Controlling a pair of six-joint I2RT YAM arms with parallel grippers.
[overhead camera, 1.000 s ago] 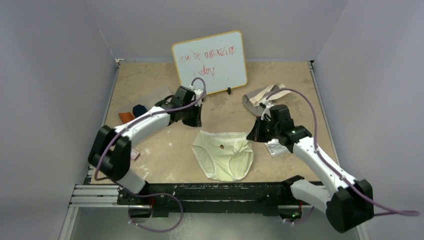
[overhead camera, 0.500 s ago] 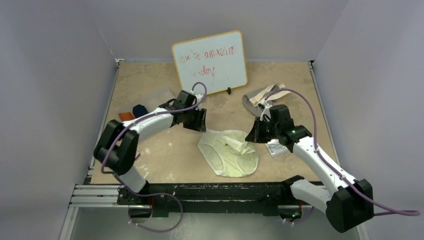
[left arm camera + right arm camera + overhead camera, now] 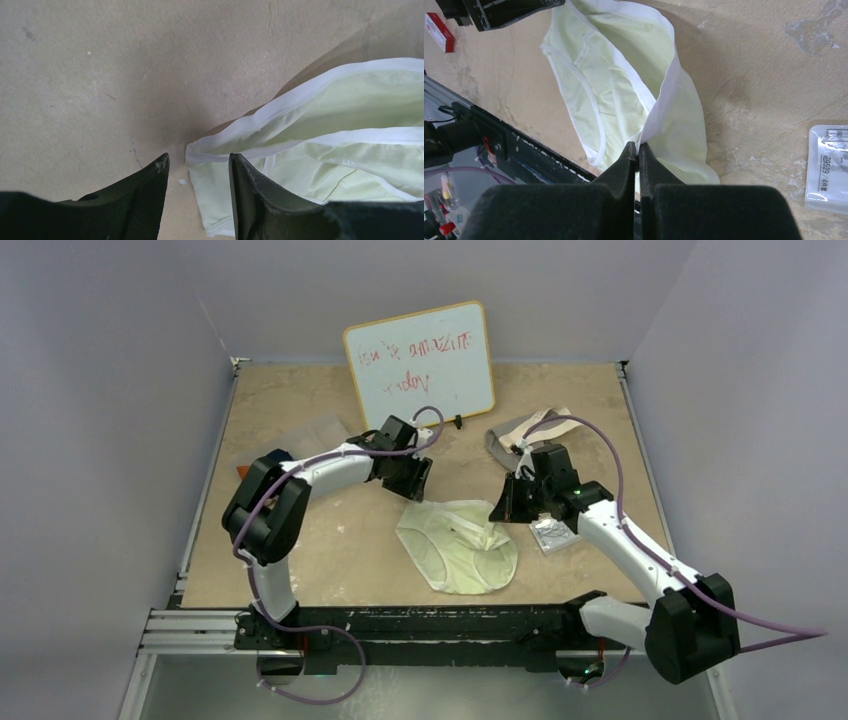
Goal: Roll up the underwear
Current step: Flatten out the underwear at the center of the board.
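Observation:
The pale cream underwear (image 3: 460, 548) lies spread on the table's near middle. My right gripper (image 3: 502, 512) is shut on the right end of its white waistband and holds that corner lifted; the right wrist view shows the fingertips (image 3: 636, 146) pinching the band of the cream underwear (image 3: 624, 80). My left gripper (image 3: 413, 486) is open just above the left waistband corner (image 3: 196, 152), which lies between its fingers (image 3: 150, 185). The grey underwear with beige waistband (image 3: 525, 433) lies crumpled at the back right. The orange and navy pieces are mostly hidden behind my left arm.
A whiteboard with red writing (image 3: 420, 362) leans at the back. The white printed card (image 3: 552, 536) lies just right of my right gripper and shows in the right wrist view (image 3: 826, 167). A small red box (image 3: 439, 32) lies at the left. Walls enclose the table.
My left gripper has moved right to the cream underwear's left waistband corner. My right gripper still holds the right corner lifted, and the garment has shifted slightly right and bunched.

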